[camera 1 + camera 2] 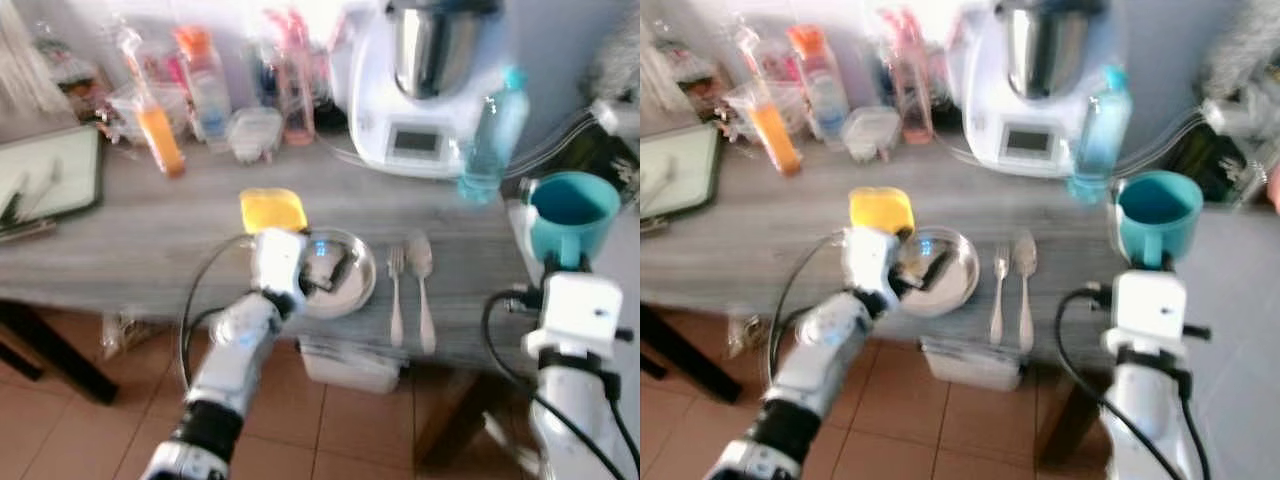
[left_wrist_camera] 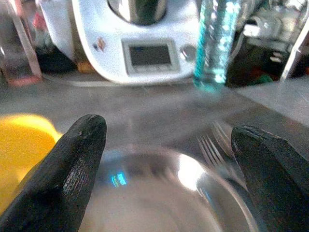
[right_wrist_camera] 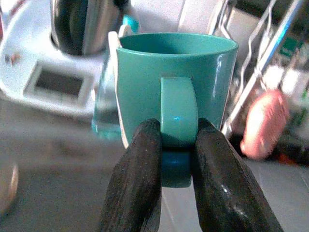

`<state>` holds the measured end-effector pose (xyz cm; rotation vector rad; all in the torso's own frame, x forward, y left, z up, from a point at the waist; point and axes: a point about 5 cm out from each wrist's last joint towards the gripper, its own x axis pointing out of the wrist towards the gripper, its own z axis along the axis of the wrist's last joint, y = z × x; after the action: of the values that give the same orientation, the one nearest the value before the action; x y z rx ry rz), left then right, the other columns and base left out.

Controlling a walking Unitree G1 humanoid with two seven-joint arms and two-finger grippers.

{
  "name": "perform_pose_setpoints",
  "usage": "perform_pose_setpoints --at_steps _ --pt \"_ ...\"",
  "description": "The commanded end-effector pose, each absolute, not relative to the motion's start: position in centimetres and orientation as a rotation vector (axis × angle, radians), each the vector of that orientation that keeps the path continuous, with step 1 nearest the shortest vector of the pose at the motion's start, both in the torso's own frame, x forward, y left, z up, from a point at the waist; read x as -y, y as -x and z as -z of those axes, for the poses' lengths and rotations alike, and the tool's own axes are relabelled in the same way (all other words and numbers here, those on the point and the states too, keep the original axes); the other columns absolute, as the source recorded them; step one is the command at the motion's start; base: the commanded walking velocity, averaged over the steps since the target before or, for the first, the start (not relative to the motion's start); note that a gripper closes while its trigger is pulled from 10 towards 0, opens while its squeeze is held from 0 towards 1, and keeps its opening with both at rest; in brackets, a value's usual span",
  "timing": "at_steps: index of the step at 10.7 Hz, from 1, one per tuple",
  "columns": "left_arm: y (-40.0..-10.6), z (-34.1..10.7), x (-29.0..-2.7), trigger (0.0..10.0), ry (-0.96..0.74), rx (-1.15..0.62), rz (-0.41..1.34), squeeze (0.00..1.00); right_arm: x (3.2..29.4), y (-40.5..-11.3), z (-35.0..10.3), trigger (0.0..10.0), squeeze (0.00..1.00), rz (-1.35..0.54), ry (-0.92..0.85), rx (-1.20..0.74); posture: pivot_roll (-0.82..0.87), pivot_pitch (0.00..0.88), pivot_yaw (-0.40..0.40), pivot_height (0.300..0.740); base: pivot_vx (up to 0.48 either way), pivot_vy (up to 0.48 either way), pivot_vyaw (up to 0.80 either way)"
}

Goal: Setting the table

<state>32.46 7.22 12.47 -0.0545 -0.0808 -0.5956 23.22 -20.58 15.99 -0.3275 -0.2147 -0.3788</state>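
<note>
Setting out place items on grey wooden desk point(image 1: 120, 250), L to R. Far left: dark tray point(image 1: 45, 180) w/ pale surface, lying flat near the desk edge. Behind it, clutter of bottles at the back, incl. orange bottle point(image 1: 160, 135); blurred, contents not readable. Yellow object point(image 1: 272, 210) (small plastic bowl) lies just behind the steel bowl point(image 1: 345, 275).

Left gripper point(image 1: 325, 275) sits over the bowl's near-left rim, arm reaching up from below the desk edge. Wrist view: fingers point(image 2: 63, 179) spread wide apart, one each side of the bowl's rim, nothing clamped between them. Judgement: either just let go or lining up to shift the bowl; can't tell which. Bowl sits near the front edge, approx. where a diner would sit, so placement looks sensible.

Just right of bowl: fork point(image 1: 396, 290) and spoon point(image 1: 422, 290), side by side, parallel, handles toward the front edge; close to bowl but not touching as far as I can see. Reads as cutlery already laid.

Back centre: white kitchen machine point(image 1: 420, 90) w/ steel jug; blue water bottle point(image 1: 490, 130) standing just right of it.

Right gripper point(image 3: 176, 159) holds teal mug point(image 1: 570, 215) upright, off the desk's right end, above floor level. Fingers clamped on the mug's handle, one each side; handle grip keeps the mug level and the mouth up. Judgement: next step prob. carry mug over to a spot right of the cutlery; risk = clipping the bottle on the way in.
</note>
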Motion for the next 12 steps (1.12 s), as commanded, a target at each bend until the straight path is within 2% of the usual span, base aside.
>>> perform_pose_setpoints --at_steps 1,5,9,12 --pt "-32.7 -12.7 -8.5 10.0 0.038 0.087 0.561 0.0 19.8 -23.4 -16.6 10.0 0.0 0.352 0.316 0.251 0.03 0.052 0.031 0.74 0.334 0.0 0.0" --pt "-32.7 -16.5 -10.9 10.0 0.056 0.218 0.557 0.0 19.7 -23.2 -16.5 10.0 0.0 0.332 0.327 0.251 0.04 0.061 0.023 0.74 0.0 0.0 0.0" --pt "-32.8 -18.8 -13.1 10.0 -0.001 0.169 0.786 0.0 19.1 -23.5 -16.9 10.0 0.0 0.289 0.338 0.265 0.06 0.07 0.018 0.74 0.0 0.0 0.0" --pt "-32.8 -19.3 -14.2 10.0 -0.038 -0.022 1.078 0.0 19.1 -23.7 -17.1 10.0 0.0 0.272 0.34 0.271 0.07 0.075 0.019 0.74 0.0 0.0 0.0"
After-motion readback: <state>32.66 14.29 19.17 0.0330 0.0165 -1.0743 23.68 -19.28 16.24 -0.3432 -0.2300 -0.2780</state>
